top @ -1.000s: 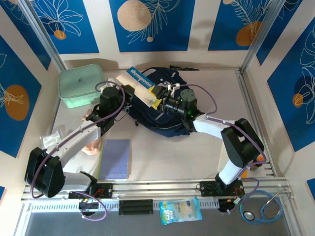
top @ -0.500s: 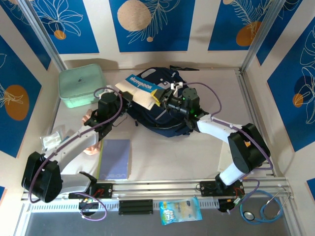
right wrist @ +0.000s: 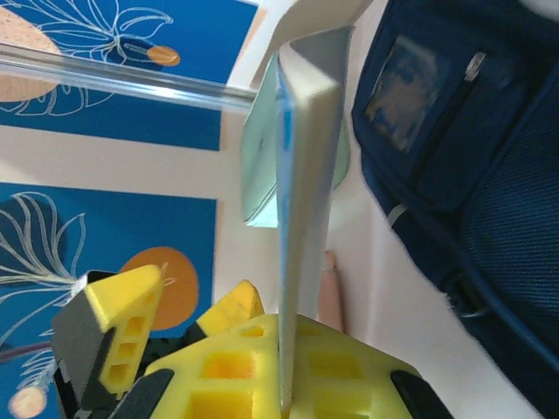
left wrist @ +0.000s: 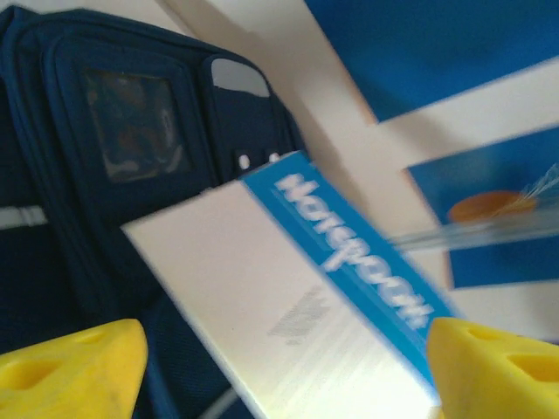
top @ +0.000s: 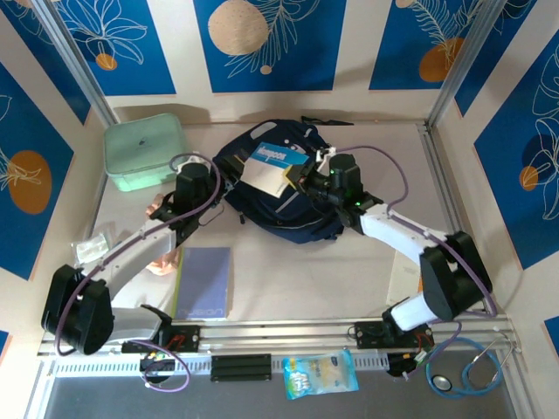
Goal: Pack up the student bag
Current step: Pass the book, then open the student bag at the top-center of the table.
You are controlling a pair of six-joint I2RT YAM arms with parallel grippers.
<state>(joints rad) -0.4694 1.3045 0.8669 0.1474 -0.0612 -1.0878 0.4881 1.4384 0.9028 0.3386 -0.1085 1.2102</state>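
Observation:
The student bag (top: 284, 209), a dark navy backpack, lies in the middle of the table; its front pocket with the pale patches shows in the left wrist view (left wrist: 131, 131) and the right wrist view (right wrist: 489, 175). A white notebook with a blue title band (top: 269, 164) hangs tilted over the bag. My right gripper (top: 294, 182) is shut on the notebook's edge (right wrist: 301, 175), with both yellow fingers (right wrist: 218, 375) pressed against it. My left gripper (top: 229, 182) stands open. Its yellow fingertips (left wrist: 70, 367) are spread wide to either side of the notebook (left wrist: 288, 288).
A mint green lidded box (top: 142, 153) stands at the back left. A purple notebook (top: 205, 281) lies in front of the left arm, with a clear wrapped item (top: 92, 249) near the left wall. A snack packet (top: 320, 374) and a stethoscope (top: 472, 371) lie by the front rail.
My left gripper has opened and let go of the white notebook. My right gripper has shut on it and carried it to the right, over the bag.

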